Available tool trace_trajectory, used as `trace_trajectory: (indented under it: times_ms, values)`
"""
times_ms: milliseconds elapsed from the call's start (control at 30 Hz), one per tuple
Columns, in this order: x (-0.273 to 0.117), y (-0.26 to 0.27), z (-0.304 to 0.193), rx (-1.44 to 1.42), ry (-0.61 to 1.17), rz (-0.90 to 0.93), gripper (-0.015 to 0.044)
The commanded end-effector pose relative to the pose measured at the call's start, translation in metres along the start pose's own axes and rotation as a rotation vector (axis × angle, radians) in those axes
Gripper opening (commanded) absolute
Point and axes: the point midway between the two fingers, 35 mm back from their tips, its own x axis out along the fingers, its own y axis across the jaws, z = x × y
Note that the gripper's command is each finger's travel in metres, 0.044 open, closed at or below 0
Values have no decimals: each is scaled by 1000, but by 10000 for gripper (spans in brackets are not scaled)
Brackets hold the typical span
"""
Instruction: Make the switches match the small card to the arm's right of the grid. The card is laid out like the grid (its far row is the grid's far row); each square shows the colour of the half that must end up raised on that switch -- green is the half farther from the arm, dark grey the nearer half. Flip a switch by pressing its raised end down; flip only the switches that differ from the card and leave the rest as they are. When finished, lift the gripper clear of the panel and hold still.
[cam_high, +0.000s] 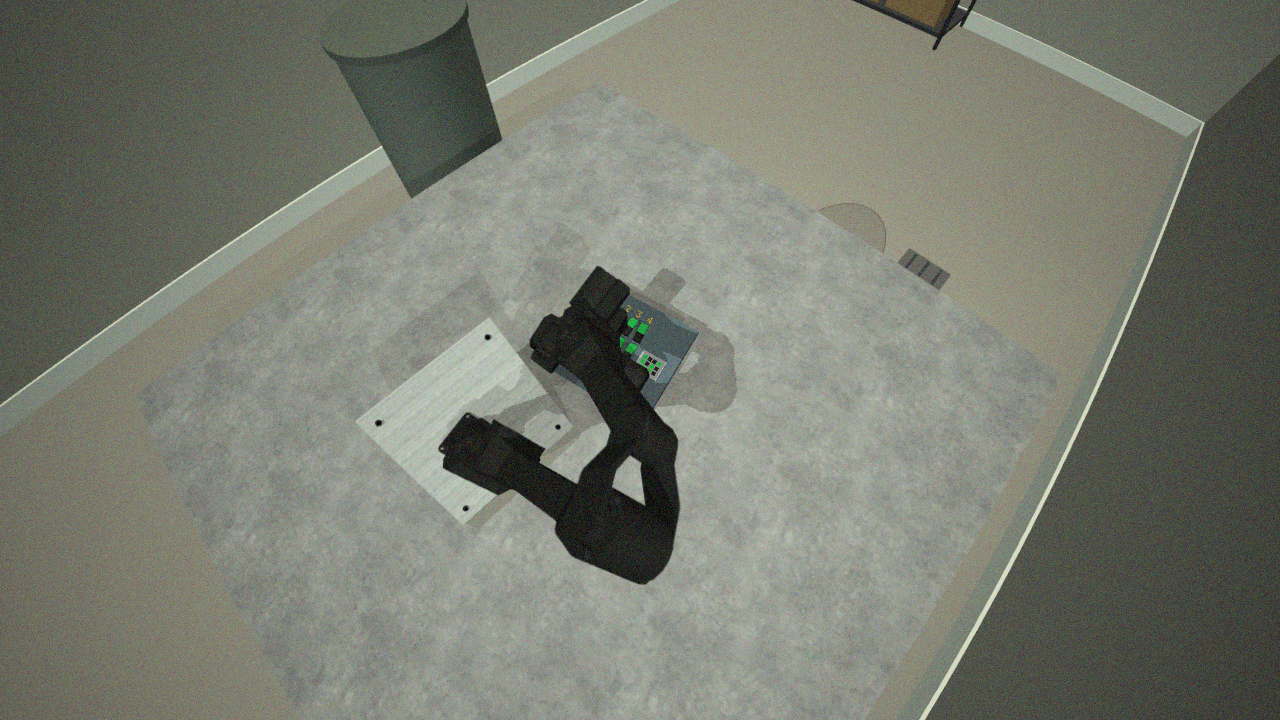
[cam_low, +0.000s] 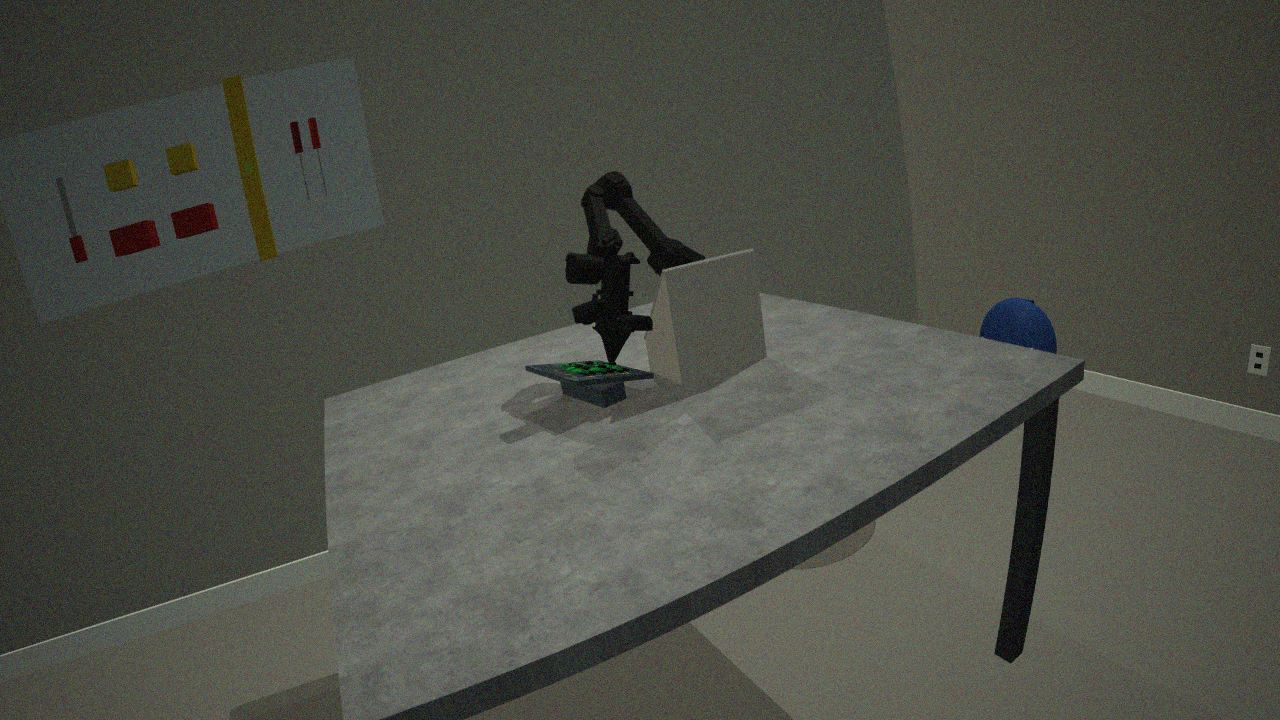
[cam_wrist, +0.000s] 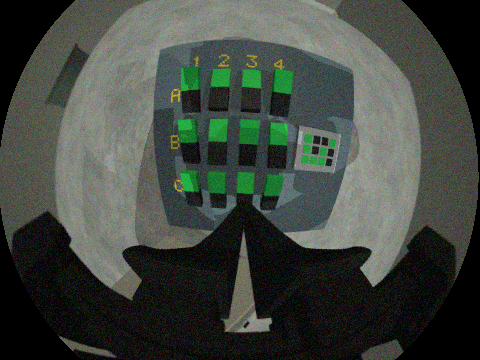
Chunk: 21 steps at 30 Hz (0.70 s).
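The blue-grey switch panel (cam_high: 671, 333) (cam_low: 539, 368) (cam_wrist: 325, 90) carries rows A to C and columns 1 to 4. The card (cam_high: 651, 364) (cam_wrist: 319, 150) reads, far row: green, dark, dark, green; middle: green, dark, green, dark; near: green, green, green, dark. Switches A2 (cam_wrist: 219, 90) and A3 (cam_wrist: 251, 90) show longer dark halves; A1 (cam_wrist: 190, 90) and A4 (cam_wrist: 281, 92) show longer green halves. Which halves are raised elsewhere is unclear. My gripper (cam_low: 612, 360) (cam_wrist: 243, 206) is shut and empty, its tips at the near half of C3 (cam_wrist: 245, 183), partly hiding it. Contact is unclear.
A pale sloped board (cam_high: 420, 420) (cam_low: 716, 313) with dark holes carries the arm, close to the panel. The panel sits on a dark pedestal (cam_low: 592, 392) on the grey table (cam_high: 805, 501) (cam_low: 501, 537). The arm hides part of the panel in the top view.
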Motion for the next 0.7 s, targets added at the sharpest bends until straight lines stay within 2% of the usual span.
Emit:
trace_trajectory:
  times_ms: [0,667]
  values:
    - [1,0,0,-5,-1,-2,0]
    - [3,0,0,-5,-1,-2,0]
